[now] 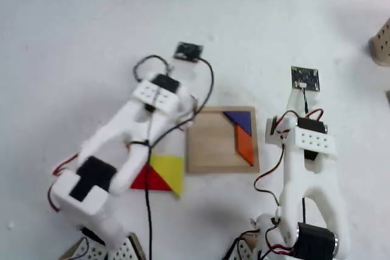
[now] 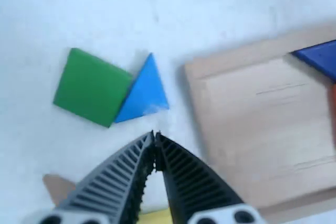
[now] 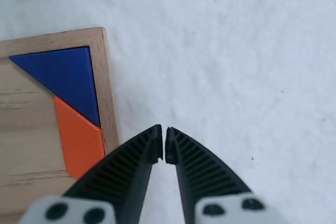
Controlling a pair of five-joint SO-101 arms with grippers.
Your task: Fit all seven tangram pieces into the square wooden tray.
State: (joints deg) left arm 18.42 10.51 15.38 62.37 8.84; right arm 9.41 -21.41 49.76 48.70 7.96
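Jaws of the left gripper were clenched on nothing; the light-blue triangle lay just ahead of their tips, one edge against the green square, the wooden tray just beside it; this arm seemed the nearer. The right gripper, likewise pressed closed and empty, hung over the table beyond the tray's opposite rim, by the seated dark-blue triangle.

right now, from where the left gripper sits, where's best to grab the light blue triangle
Come straight down from above: the light blue triangle lies flat on the table. Its long edge sits against the green square, so a finger likely won't fit there. I'd span it from the short edge nearest the left gripper to the far tip, both clear.
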